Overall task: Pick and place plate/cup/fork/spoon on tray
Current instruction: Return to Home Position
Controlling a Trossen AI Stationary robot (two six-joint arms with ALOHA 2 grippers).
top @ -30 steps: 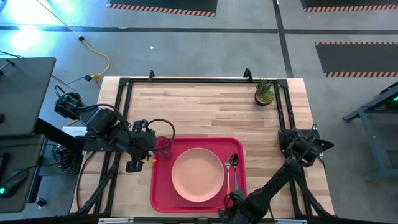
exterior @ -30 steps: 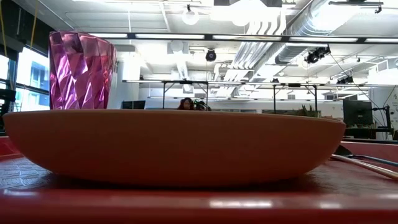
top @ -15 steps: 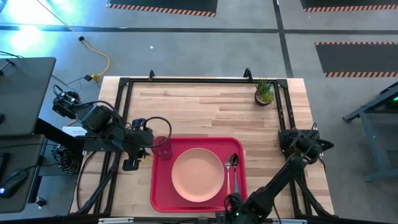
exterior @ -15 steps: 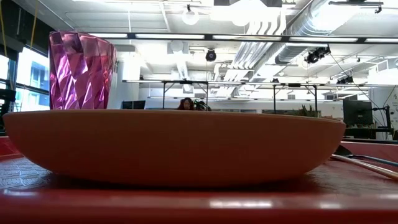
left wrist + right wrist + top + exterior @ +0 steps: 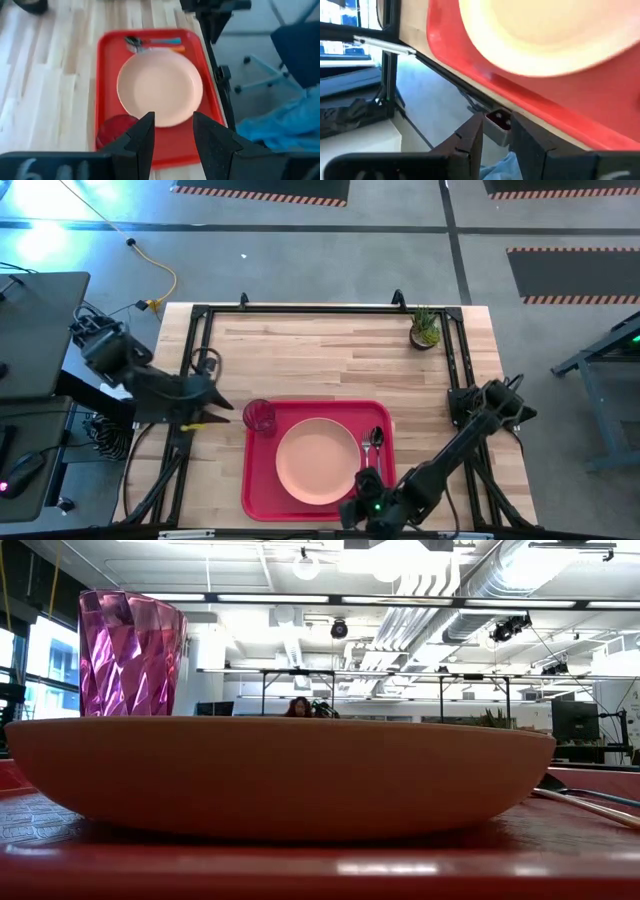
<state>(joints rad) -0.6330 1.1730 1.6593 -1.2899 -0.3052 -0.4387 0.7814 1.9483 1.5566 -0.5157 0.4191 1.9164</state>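
The red tray lies at the table's near middle. The peach-pink plate rests flat in its middle. The dark-red cup stands upright in the tray's far left corner. The spoon and the orange-handled fork lie side by side in the tray, right of the plate. My left gripper is open and empty, left of the cup and off the tray; its wrist view looks across the tray. My right gripper is open and empty at the tray's near edge.
A small potted plant stands at the table's far right corner. Bare wood lies between the tray and the far edge. A black frame runs round the table. A person shows far off in the room in the low view.
My left gripper has drawn back from beside the cup toward the table's left edge, off the tray. The cup has stayed upright in its place. My right arm has risen, its gripper shifting a little left along the tray's near rim.
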